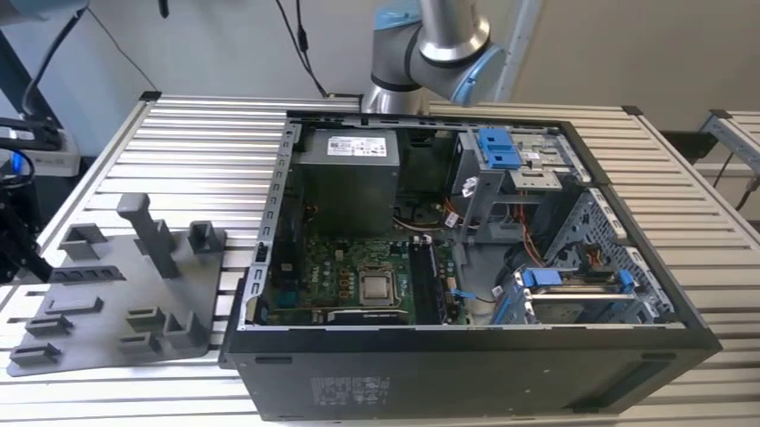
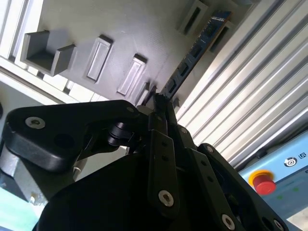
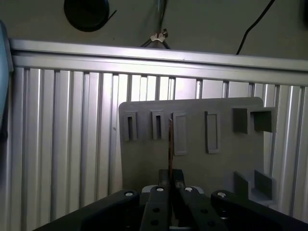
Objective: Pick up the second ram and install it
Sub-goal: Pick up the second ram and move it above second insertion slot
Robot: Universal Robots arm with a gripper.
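I read the tool (image 3: 171, 179) clamped narrow on the memory stick (image 3: 170, 142), held edge-on above the grey tray (image 3: 144, 161) on the table (image 3: 62, 144). Pickup looks done; seating it in the computer case (image 1: 475, 374) remains.

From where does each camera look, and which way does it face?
Exterior view: high, down into the open black computer case; grey arm joint shows.
First wrist view: behind the black claw, facing the grey plastic tray.
Second wrist view: behind the claw, along the thin dark memory stick.
Wrist views share claw, stick, tray.
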